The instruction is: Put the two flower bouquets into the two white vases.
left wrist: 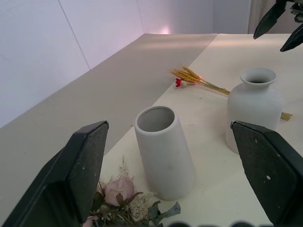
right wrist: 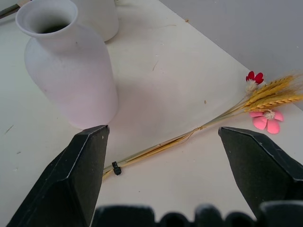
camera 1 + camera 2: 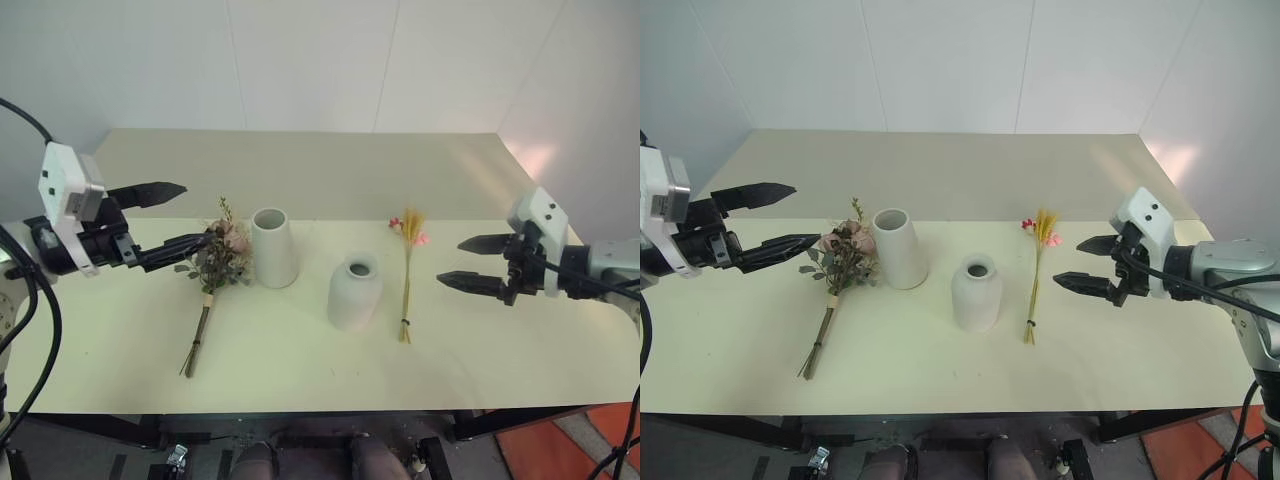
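Left gripper [image 3: 172,218]: far left of frame, jaws wide open, holding nothing, tips well above the rose blooms.
Rose bouquet [image 3: 210,280]: flat on the table [image 3: 300,370], left of centre.
Tall vase [image 3: 273,247]: upright, just right of the roses.
Round vase [image 3: 354,291]: upright, centre.
Wheat bouquet [image 3: 408,270]: lying flat, right of centre.
Right gripper [image 3: 462,262]: far right, spread open, empty.

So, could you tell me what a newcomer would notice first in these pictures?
Two white vases stand mid-table: the taller vase and the shorter vase. The rose bouquet lies left of them, the wheat bouquet right. The open left gripper and right gripper hang over the table's two sides.
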{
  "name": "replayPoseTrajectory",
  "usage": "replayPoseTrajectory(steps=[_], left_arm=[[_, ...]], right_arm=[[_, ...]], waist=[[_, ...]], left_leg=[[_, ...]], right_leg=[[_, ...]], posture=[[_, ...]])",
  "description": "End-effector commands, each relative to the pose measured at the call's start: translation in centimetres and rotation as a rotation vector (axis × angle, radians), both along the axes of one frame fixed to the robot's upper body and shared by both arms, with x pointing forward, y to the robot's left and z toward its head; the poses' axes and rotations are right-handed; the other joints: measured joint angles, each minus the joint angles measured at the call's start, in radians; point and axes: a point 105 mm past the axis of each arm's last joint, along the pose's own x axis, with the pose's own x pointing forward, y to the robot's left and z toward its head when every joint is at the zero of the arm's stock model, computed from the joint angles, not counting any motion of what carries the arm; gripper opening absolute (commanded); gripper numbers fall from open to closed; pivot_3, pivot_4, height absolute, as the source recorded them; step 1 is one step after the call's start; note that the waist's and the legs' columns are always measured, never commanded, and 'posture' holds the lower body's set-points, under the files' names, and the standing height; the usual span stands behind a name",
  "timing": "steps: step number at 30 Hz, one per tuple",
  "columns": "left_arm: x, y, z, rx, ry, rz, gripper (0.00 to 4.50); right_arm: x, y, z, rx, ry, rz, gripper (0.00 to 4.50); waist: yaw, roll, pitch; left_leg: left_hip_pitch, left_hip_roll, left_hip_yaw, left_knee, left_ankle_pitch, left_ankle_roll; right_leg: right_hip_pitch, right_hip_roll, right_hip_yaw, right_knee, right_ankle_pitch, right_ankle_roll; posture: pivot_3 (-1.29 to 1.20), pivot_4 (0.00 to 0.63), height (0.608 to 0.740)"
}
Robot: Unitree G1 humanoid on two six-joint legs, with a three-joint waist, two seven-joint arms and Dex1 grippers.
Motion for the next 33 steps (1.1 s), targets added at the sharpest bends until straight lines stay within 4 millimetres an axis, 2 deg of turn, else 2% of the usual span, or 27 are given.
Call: replayPoseTrajectory(steps=[1, 9, 14, 20, 27, 33], left_arm=[[-0.8, 0.0, 1.2, 0.019, -0.053, 0.005, 4.5], [-1.4, 0.7, 0.9, 0.023, -0.04, 0.037, 4.5], [-1.4, 0.3, 1.2, 0.026, -0.048, 0.027, 4.5], [-1.8, -0.3, 1.4, 0.031, -0.053, -0.014, 4.5], [-1.4, -1.1, 1.6, 0.031, -0.08, -0.056, 4.5], [-0.3, -2.8, 1.6, 0.025, -0.095, -0.162, 4.5]], right_arm=[[0.1, 0.0, 1.5, 0.004, -0.061, 0.006, 4.34], [0.5, 0.3, 1.4, 0.006, -0.037, 0.002, 4.34], [1.0, 0.6, 1.1, 0.023, 0.004, -0.034, 4.34], [3.2, 1.2, 0.5, 0.027, 0.075, -0.142, 4.34], [4.6, 1.6, -0.3, 0.062, 0.307, -0.312, 4.34], [6.6, 1.7, -2.1, 0.017, 0.506, -0.488, 4.34]], waist=[[-0.001, 0.0, 0.0], [0.0, 0.0, 0.0], [0.0, 0.0, 0.0], [-0.007, 0.0, 0.0], [-0.016, 0.0, 0.0], [-0.021, 0.0, 0.0]], left_leg=[[0.0, 0.0, 0.0, 0.0, 0.0, 0.0], [0.0, 0.0, 0.0, 0.0, 0.0, 0.0], [0.0, 0.0, 0.0, 0.0, 0.0, 0.0], [0.0, 0.0, 0.0, 0.0, 0.0, 0.0], [-0.001, 0.0, 0.0, -0.001, 0.0, 0.0], [0.0, 0.0, 0.0, -0.001, 0.0, 0.0]], right_leg=[[0.0, 0.0, 0.0, 0.0, 0.0, 0.0], [0.0, 0.0, 0.0, 0.0, 0.0, 0.0], [0.0, 0.0, 0.0, 0.0, 0.0, 0.0], [0.0, 0.0, 0.0, 0.0, 0.0, 0.0], [-0.001, 0.0, 0.0, 0.0, 0.0, 0.0], [-0.001, 0.0, 0.0, 0.0, 0.001, -0.001]], posture=[[0.0, 0.15, 0.74], [0.0, 0.15, 0.74], [0.0, 0.15, 0.74], [0.0, 0.15, 0.74], [0.0, 0.15, 0.74], [0.0, 0.15, 0.74]])
